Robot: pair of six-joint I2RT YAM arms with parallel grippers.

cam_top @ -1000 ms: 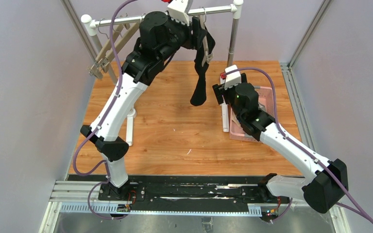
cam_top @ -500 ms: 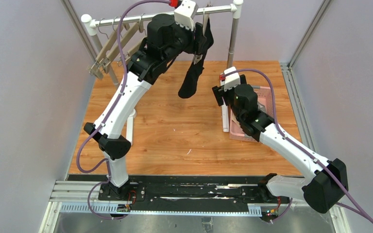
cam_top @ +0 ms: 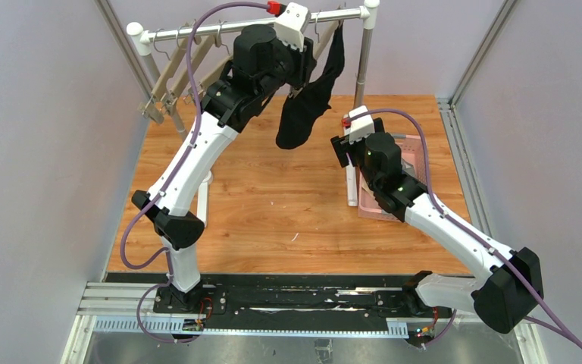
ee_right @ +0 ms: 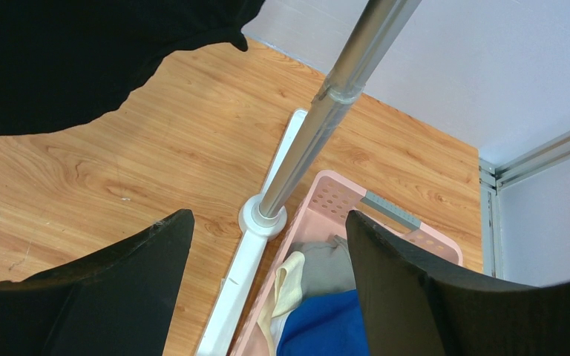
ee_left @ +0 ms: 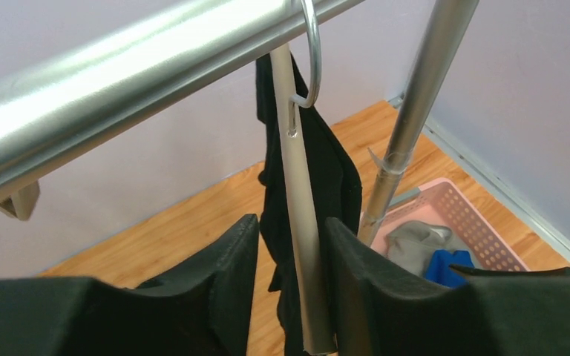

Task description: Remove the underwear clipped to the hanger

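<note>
While the overhead view gave only the left arm stretched up to the rail [cam_top: 197, 30], its wrist level with the bar, the left wrist camera showed the left gripper [ee_left: 291, 237] set narrow around the hanger [ee_left: 302, 267] just below the rail; whether it pinched could not be told. The black underwear [cam_top: 303, 114] hung from that hanger under the rail. The grey brief [ee_left: 412, 241] and blue brief [ee_left: 445, 263] lay in the pink basket [ee_right: 326, 200] at the foot of the rail's post. The right gripper [ee_right: 269, 219] hung low beneath the rail's right end, jaws wide and empty.
</note>
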